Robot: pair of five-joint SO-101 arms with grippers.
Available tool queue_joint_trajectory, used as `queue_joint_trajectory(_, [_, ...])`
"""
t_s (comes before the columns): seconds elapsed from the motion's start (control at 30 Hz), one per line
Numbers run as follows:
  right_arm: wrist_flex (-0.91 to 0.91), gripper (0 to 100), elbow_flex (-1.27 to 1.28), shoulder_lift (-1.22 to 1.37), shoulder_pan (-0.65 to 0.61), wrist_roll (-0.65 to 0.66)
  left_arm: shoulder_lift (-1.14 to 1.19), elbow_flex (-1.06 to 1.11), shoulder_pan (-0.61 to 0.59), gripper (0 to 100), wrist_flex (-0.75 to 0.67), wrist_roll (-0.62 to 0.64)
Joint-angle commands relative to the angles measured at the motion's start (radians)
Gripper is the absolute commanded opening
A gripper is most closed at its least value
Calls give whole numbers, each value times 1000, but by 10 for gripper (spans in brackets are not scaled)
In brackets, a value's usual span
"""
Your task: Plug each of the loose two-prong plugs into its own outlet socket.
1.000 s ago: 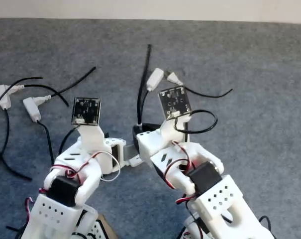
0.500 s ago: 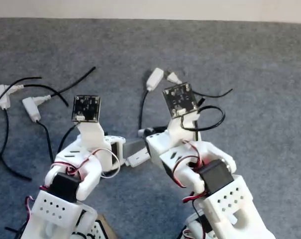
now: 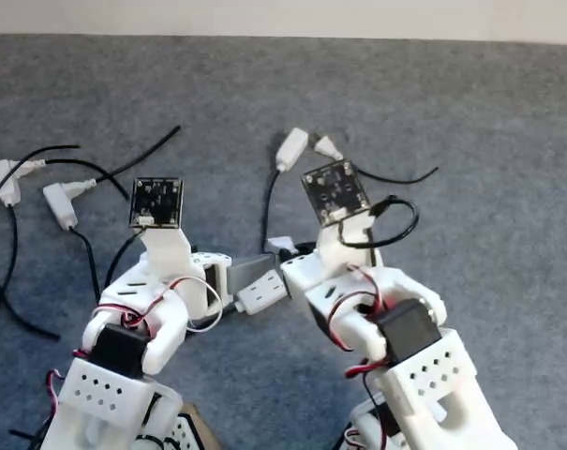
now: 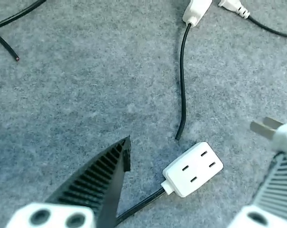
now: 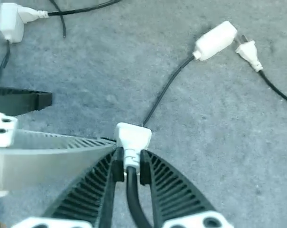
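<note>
A white outlet socket [image 3: 261, 292] lies on the grey carpet between my two arms, its slots facing up [image 4: 193, 168], a black cord leaving one end. My left gripper [image 4: 200, 156] stands open over it, one finger on each side and clear of it. My right gripper [image 5: 129, 164] is shut on a white two-prong plug [image 5: 133, 140], whose black cord runs back between the fingers. In the left wrist view that plug [image 4: 276, 133] hangs just beside the socket, prongs bare. In the high view the right gripper [image 3: 283, 251] sits just beyond the socket.
Farther out lie another white socket [image 3: 290, 148] and a loose plug [image 3: 327, 147] with black cords. More sockets and plugs [image 3: 58, 202] with tangled black cords lie at the left edge. A short black cord [image 4: 182, 80] trails towards the near socket.
My right gripper has moved to the right with the plug, dragging its black cord along. The socket between the arms shows more fully. My left arm shifted slightly left.
</note>
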Motion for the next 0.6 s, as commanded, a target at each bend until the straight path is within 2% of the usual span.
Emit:
queue_joint_trajectory(0.0, [2,4,-5,5,53,14,-5,-10,-28,405,-17,9])
queue_joint_trajectory(0.2, [2,4,-67,182,77,54,-5,-12,-41,405,-17,9])
queue_joint_trajectory(0.3, [8,4,-189,291,70,115,-5,-13,-120,405,-23,11])
queue_joint_trajectory(0.4, [27,4,-340,415,19,304,-1,-16,-249,404,-44,14])
queue_joint_trajectory(0.57, [160,5,-567,634,-84,738,2,21,-427,404,-46,64])
